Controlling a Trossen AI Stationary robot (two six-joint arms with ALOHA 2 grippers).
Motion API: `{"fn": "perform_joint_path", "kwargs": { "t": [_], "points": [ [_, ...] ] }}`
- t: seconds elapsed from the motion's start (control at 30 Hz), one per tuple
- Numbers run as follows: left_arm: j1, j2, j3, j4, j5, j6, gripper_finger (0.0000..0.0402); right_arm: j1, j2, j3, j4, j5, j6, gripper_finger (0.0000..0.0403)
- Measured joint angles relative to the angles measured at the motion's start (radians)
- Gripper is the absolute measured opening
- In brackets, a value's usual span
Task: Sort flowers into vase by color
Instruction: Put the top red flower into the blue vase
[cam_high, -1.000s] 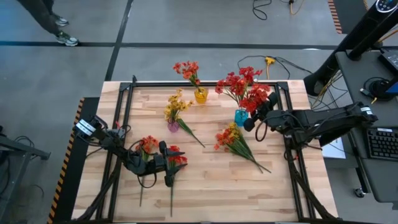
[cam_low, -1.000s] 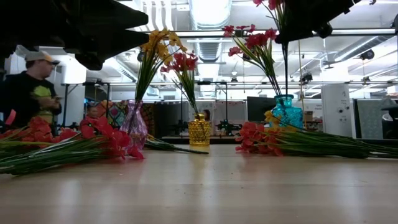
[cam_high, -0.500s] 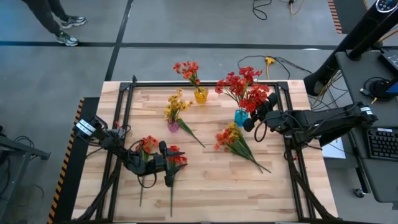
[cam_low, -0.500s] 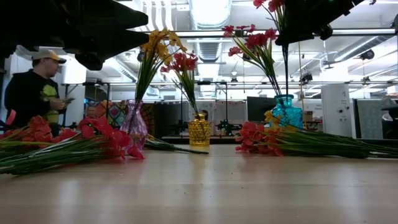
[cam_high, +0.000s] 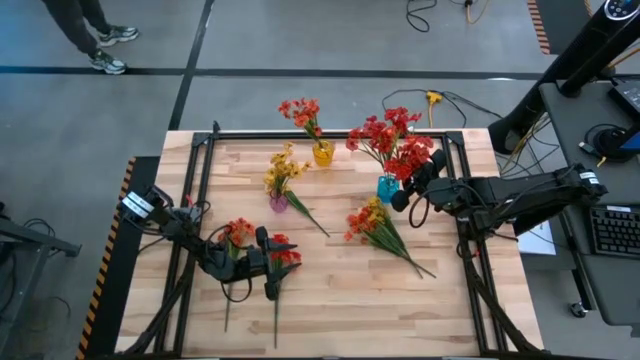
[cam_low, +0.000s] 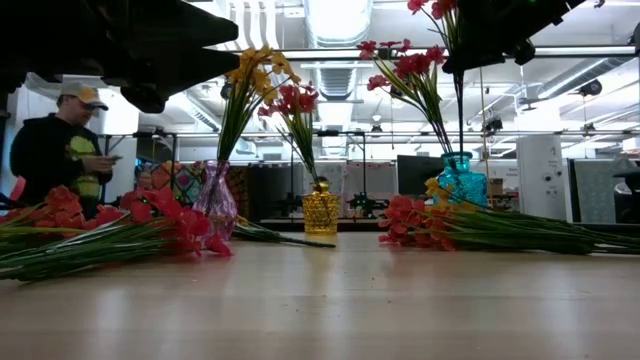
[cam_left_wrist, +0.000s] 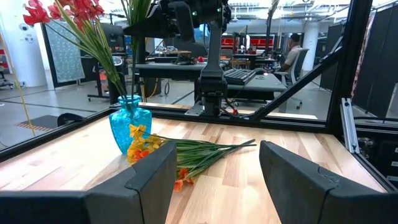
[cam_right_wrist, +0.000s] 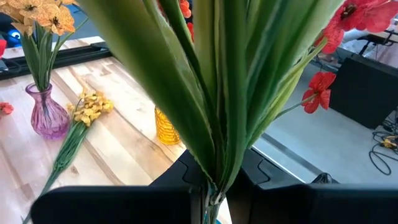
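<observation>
The right gripper (cam_high: 412, 187) hangs just above the blue vase (cam_high: 387, 187), its fingers pinched tight on a red spray (cam_high: 408, 160) whose stems fill the right wrist view (cam_right_wrist: 217, 93). In that view the green stalks run down between the dark fingers, and the red blossoms (cam_right_wrist: 348, 18) fan out above. The blue vase already carries a red bunch (cam_high: 382, 130), and in the low view it stands tall over the glass (cam_low: 460, 180).

Over on the near left, the left gripper (cam_high: 268, 265) hovers low over the table (cam_high: 330, 300), fingers spread wide and empty; the left wrist view shows both fingers (cam_left_wrist: 152, 180) apart with a loose orange-and-yellow bunch visible between them. Two red sprays lie flat by it: one (cam_high: 237, 235) just beside the wrist, another (cam_high: 283, 258) right by the fingers, stems trailing toward the near edge.

Mid-table, a purple vase (cam_high: 278, 203) holds yellow blooms (cam_high: 284, 168), and a loose yellow spray (cam_high: 305, 212) lies next to it. Behind, the yellow vase (cam_high: 322, 153) holds a red spray (cam_high: 300, 110). A mixed orange-and-yellow bunch (cam_high: 375, 225) lies flat near the blue vase, stems pointing toward the near right; the left wrist view catches it too (cam_left_wrist: 186, 155).

A person (cam_low: 60, 150) stands beyond the table in the low view, looking down at something in hand.
</observation>
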Motion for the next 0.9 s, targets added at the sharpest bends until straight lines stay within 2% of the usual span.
{"fn": "perform_joint_path", "kwargs": {
  "t": [0.3,0.63,0.9],
  "points": [
    [0.000,0.000,0.000,0.000,0.000,0.000,0.0212,0.000,0.000,0.000,0.000,0.000,-0.001,0.0036],
    [0.000,0.000,0.000,0.000,0.000,0.000,0.0212,0.000,0.000,-0.001,-0.004,0.000,-0.003,0.0138],
    [0.000,0.000,0.000,0.000,0.000,0.000,0.0212,0.000,-0.002,-0.002,-0.010,0.000,-0.005,0.0193]
  ]
}}
